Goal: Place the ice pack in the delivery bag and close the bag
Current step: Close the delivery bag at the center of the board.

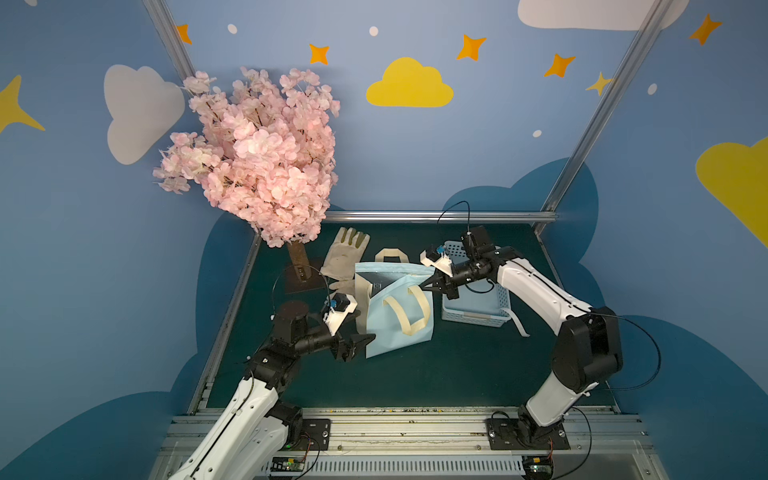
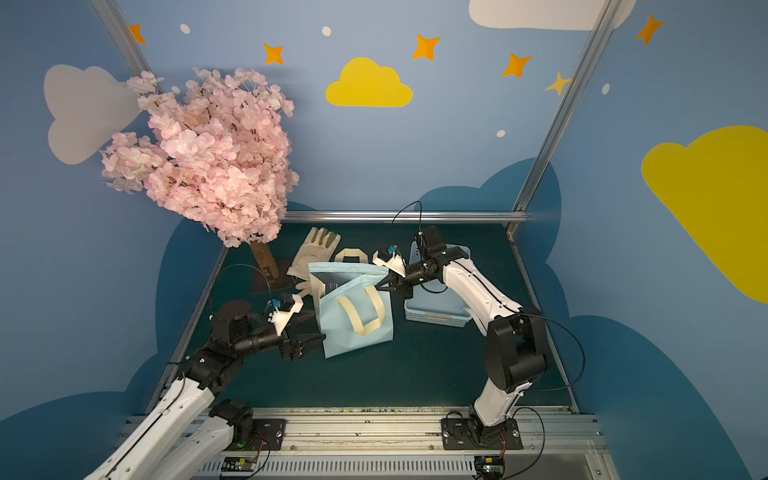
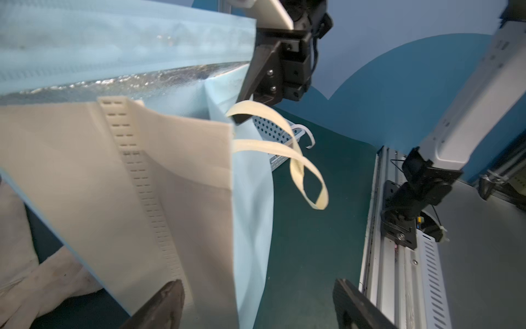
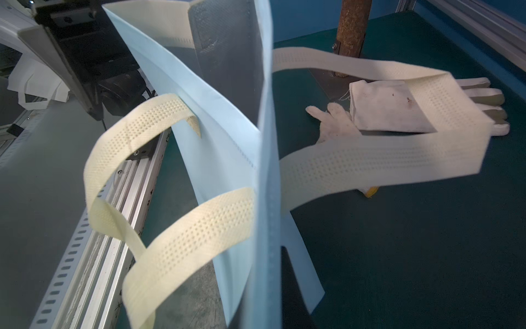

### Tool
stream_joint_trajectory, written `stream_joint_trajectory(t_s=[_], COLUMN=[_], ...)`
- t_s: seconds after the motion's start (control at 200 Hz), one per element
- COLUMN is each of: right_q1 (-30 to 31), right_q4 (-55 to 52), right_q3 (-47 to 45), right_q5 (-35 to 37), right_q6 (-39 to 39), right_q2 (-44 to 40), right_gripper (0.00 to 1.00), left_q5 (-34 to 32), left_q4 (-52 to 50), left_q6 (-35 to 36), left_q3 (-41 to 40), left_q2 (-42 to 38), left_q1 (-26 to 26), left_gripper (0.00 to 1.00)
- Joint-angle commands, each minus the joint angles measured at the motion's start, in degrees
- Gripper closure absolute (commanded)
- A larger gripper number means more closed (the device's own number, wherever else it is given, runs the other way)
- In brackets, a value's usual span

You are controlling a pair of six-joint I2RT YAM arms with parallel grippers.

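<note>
Right gripper pinches delivery bag rim; left gripper, spread, just beside.

Pink blossom tree, pale glove, blue perforated basket

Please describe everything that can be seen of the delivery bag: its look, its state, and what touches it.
The delivery bag is a light blue fabric tote with cream strap handles, cream side panels and silver foil lining. Its base rests on the green table and its mouth is open. The right gripper is shut on its rim corner. The open left gripper is at its lower corner; contact is unclear.
</note>
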Motion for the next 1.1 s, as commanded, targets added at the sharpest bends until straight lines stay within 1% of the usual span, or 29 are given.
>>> stream_joint_trajectory(t_s=[0.0, 0.065, 0.1, 0.17, 0.24, 0.345, 0.501, 0.706, 0.766, 0.821, 0.946, 1.011, 1.096], right_q1=[-0.1, -0.1, -0.1, 0.0, 0.0, 0.1, 0.2, 0.4, 0.4, 0.4, 0.5, 0.5, 0.5], right_q4=[0.4, 0.4, 0.2, 0.1, -0.3, -1.0, -1.1, -1.2, -1.2, -1.2, -1.2, -1.2, -1.2], right_q3=[-0.2, -0.1, -0.2, -0.3, -0.3, -0.2, 0.0, 0.6, 0.8, 0.9, 1.4, 1.5, 1.7], right_q5=[0.2, 0.2, 0.2, 0.6, 0.9, 1.5, 1.6, 2.0, 2.0, 2.2, 2.5, 2.6, 2.8], right_q6=[-0.7, -0.8, -1.1, -1.6, -2.4, -3.3, -3.6, -4.0, -4.1, -4.1, -3.8, -3.7, -3.6], right_q2=[-2.3, -2.3, -2.3, -2.5, -2.6, -2.7, -2.6, -2.1, -1.9, -1.8, -1.4, -1.2, -1.1], right_gripper=[1.0, 1.0, 1.0, 1.0, 1.0, 1.0, 1.0, 1.0, 1.0, 1.0, 1.0, 1.0, 1.0], left_q5=[-8.4, -13.2, -14.8, -13.9, -9.7, -1.2, 10.8, 18.9, 22.4, 26.4, 33.1, 35.9, 37.9], left_q4=[7.9, 6.5, 6.8, 8.0, 8.2, 7.2, 10.2, 13.4, 13.4, 11.3, 3.7, 2.1, 0.5], left_q6=[-1.6, -0.6, 0.3, 1.8, 1.7, 2.4, 3.6, 5.5, 6.2, 8.2, 15.3, 16.4, 18.1], left_q3=[0.4, 2.2, 2.4, 2.8, 4.0, 6.3, 9.0, 13.5, 15.2, 17.3, 22.2, 24.5, 27.1], left_q2=[3.7, 5.4, 5.8, 6.6, 8.2, 11.2, 17.5, 26.7, 29.3, 31.5, 36.9, 39.6, 42.6], left_q1=[-0.5, -0.5, -0.2, 1.7, 4.8, 8.7, 12.0, 15.5, 16.7, 17.1, 17.1, 17.1, 17.0], left_gripper=[0.13, 0.14, 0.14, 0.1, 0.09, 0.06, 0.05, 0.06, 0.06, 0.07, 0.12, 0.16, 0.23])
